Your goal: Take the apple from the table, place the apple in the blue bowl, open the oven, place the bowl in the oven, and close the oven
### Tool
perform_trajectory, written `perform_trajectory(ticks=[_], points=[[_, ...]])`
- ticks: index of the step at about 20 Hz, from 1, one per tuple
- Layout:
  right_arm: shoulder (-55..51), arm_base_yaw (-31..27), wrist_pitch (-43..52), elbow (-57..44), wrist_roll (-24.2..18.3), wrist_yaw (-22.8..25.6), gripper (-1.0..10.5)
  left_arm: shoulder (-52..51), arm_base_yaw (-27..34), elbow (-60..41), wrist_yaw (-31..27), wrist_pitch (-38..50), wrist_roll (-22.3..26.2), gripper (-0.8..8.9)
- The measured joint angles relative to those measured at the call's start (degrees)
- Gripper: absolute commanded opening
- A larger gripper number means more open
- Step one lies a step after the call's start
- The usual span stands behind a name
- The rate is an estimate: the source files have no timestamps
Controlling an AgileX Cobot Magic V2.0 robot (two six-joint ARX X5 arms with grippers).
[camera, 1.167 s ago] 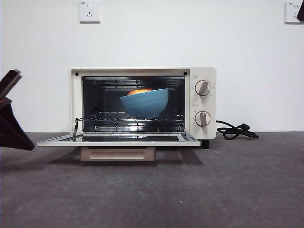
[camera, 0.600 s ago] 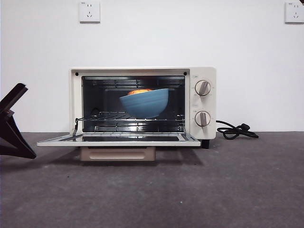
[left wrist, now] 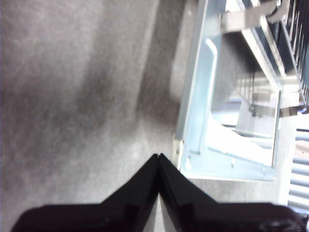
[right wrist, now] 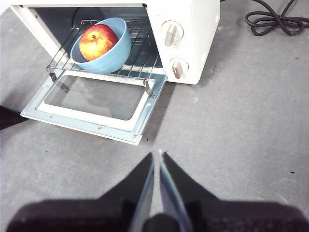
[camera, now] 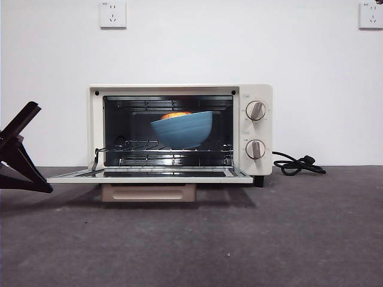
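Dark grey table (camera: 251, 239) before a white wall. On it, oven (camera: 179, 128) with door (camera: 149, 175) down flat; inside on the rack, blue bowl (camera: 181, 130) cradling the apple (right wrist: 98, 41). Left gripper (camera: 21, 149), jaws shut and empty, edged closer to the door's corner over the last second; right gripper (right wrist: 158, 159) closed, parked well back. Only closing left, probably.

Two white wall sockets (camera: 113, 14) (camera: 370, 15) on the white wall (camera: 191, 54), probably unused.

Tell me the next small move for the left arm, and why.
Probably slide the left claw under the outer edge of the open oven door to lift it shut. The bowl with the apple already sits on the rack inside the oven, and the shut claw is beside the door's corner.
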Motion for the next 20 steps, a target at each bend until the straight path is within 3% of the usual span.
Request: perform_trajectory(ticks=[12,20], points=[[0.0,0.0,0.0,0.0,1.1,-1.3,0.3,0.2,-0.5,1.4,4.9,9.6,-9.0,-0.08],[0.0,0.0,0.0,0.0,1.9,-1.3,0.1,0.2,-1.0,15.4,7.0,9.7,-11.0,-0.08]])
